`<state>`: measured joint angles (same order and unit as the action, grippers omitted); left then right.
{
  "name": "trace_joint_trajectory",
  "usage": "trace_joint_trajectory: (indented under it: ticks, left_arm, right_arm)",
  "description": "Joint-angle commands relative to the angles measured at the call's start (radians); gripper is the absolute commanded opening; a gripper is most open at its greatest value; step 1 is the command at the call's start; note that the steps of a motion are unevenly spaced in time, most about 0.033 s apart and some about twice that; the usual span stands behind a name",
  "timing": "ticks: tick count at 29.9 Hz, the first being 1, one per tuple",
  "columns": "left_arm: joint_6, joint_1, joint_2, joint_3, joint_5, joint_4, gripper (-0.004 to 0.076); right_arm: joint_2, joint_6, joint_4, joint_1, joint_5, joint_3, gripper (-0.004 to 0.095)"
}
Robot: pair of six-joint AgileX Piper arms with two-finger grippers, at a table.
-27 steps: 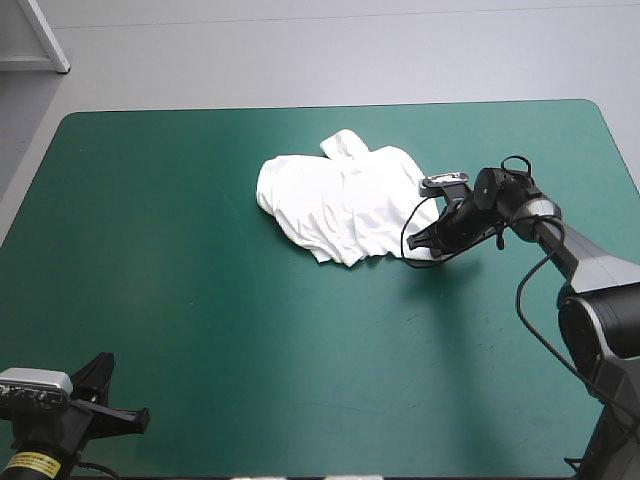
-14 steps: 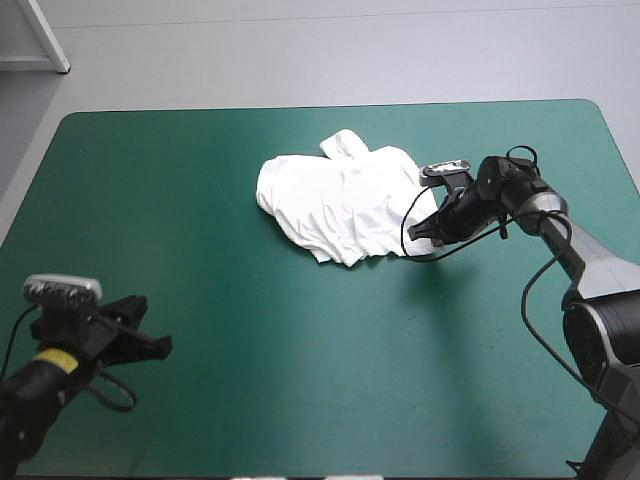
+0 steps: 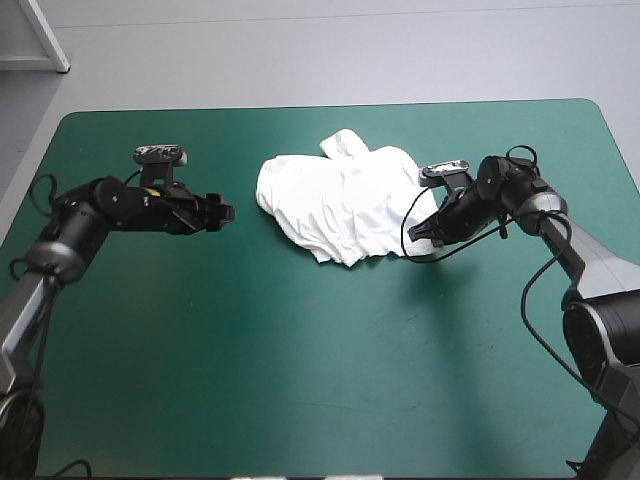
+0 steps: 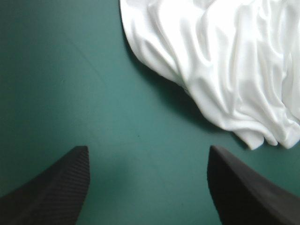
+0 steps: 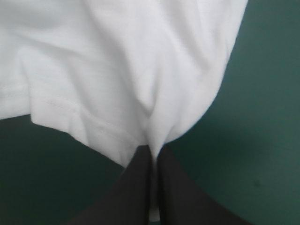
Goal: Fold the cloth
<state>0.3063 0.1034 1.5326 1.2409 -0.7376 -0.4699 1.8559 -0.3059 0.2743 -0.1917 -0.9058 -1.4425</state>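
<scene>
Teal-green cover (image 3: pixel 300 380) lies bare across the near half of the table. Farther in, the left gripper (image 3: pixel 222 212) hangs just short of the T-shirt (image 3: pixel 340 205), apart from it. In its wrist view the black fingers (image 4: pixel 51 187) stand wide with only cover between them, and the cloth ahead is cut off. The right gripper (image 3: pixel 418 232) sits at the cloth's right edge, pinched tight on a hemmed fold; from above, the gripper hides that spot. The T-shirt is a crumpled white heap right of centre, toward the far edge; sleeves and neck cannot be made out.
</scene>
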Motion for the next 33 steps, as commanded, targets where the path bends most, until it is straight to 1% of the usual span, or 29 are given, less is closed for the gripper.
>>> trace_joint_trajectory:
  ticks: [1,3,5,12,20,24,28,31,33]
  left_arm:
    - [0.042,0.002,0.131,0.159,-0.034,-0.099,0.0522]
    - [0.08,0.002,0.203,0.224,-0.059,-0.141,0.0522]
    - [0.082,0.002,0.261,0.293,-0.068,-0.167,0.0522]
    - [0.082,0.002,0.373,0.461,-0.057,-0.217,0.0522]
    - [0.113,0.018,0.464,0.474,-0.035,-0.222,0.0522]
    - [0.123,0.055,0.495,0.474,0.032,-0.2,0.0522]
    - [0.13,0.092,0.517,0.474,0.062,-0.153,0.0521]
    - [0.119,0.092,0.522,0.474,0.055,-0.095,0.0473]
    - [0.096,0.09,0.522,0.474,0.053,-0.044,0.0406]
  right_arm:
    - [-0.059,-0.011,0.008,0.001,0.005,-0.031,-0.0013]
    - [-0.059,-0.011,0.002,0.001,0.003,-0.031,-0.0013]
    - [-0.059,-0.011,-0.004,0.001,-0.001,-0.031,-0.0013]
    - [-0.059,-0.011,-0.033,0.001,-0.02,-0.031,-0.0013]
    - [-0.059,-0.011,-0.036,0.001,-0.012,-0.031,-0.0013]
    - [-0.059,-0.011,-0.033,0.001,-0.01,-0.031,-0.0013]
    - [-0.059,-0.011,-0.033,0.001,-0.014,-0.031,-0.0013]
    - [-0.059,-0.011,-0.033,0.001,-0.016,-0.031,-0.0013]
    - [-0.059,-0.011,-0.033,0.001,-0.016,-0.031,-0.0013]
